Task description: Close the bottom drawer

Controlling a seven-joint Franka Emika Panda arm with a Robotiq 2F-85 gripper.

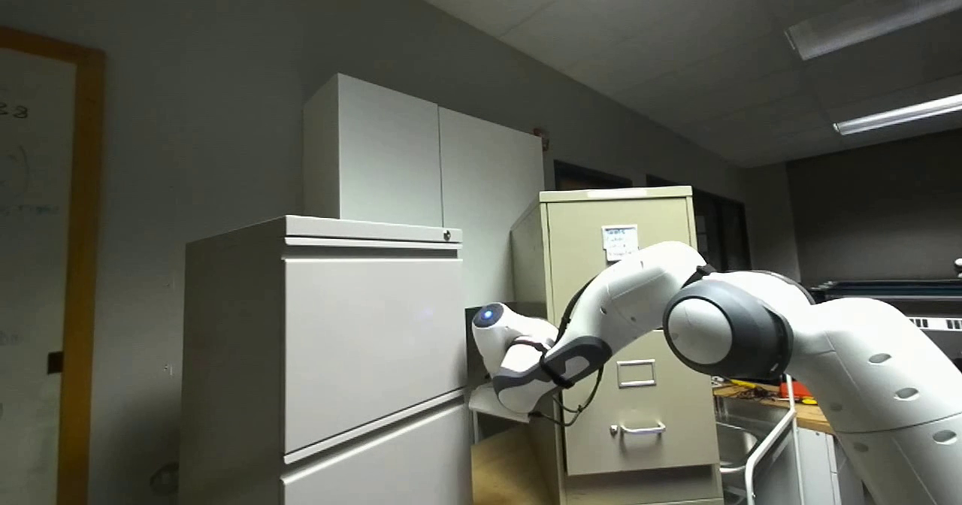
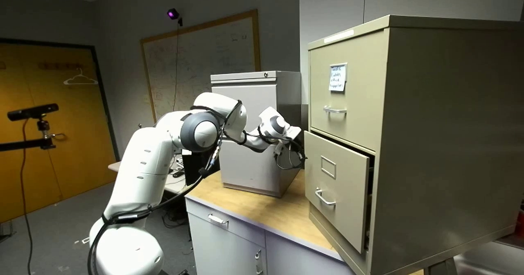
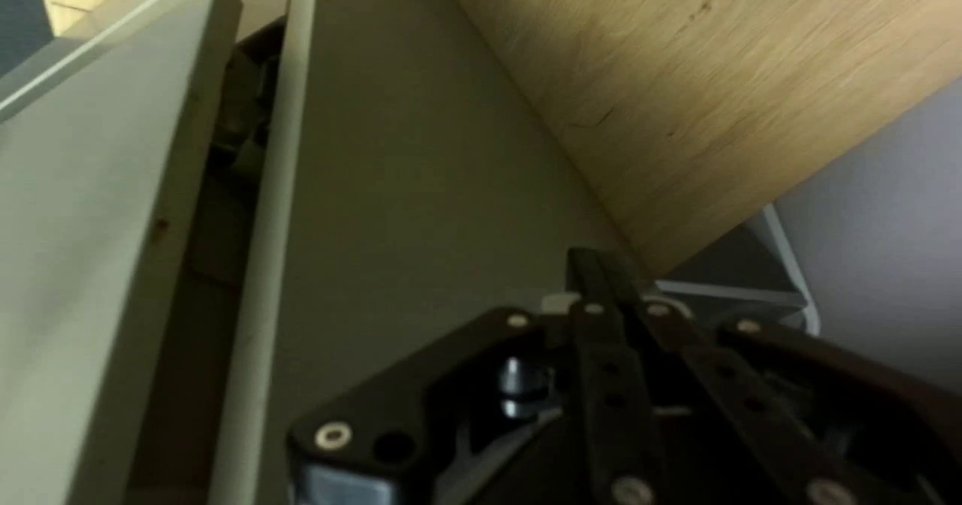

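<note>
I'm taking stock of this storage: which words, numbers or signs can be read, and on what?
"Tools ... office supplies", probably: handwritten note on the beige top drawer; second line blurred.
White strip above it: nothing legible.
Whiteboard: writing too faint or blurred to read.

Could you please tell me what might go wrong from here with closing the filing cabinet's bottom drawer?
First, the shut end effector appears beside the beige filing cabinet's side panel, not in front of the ajar bottom drawer; moving forward from there, it could catch the drawer from behind and pull it wider open. Second, the black cables dangling near the end effector might snag on the drawer's edge.
</note>
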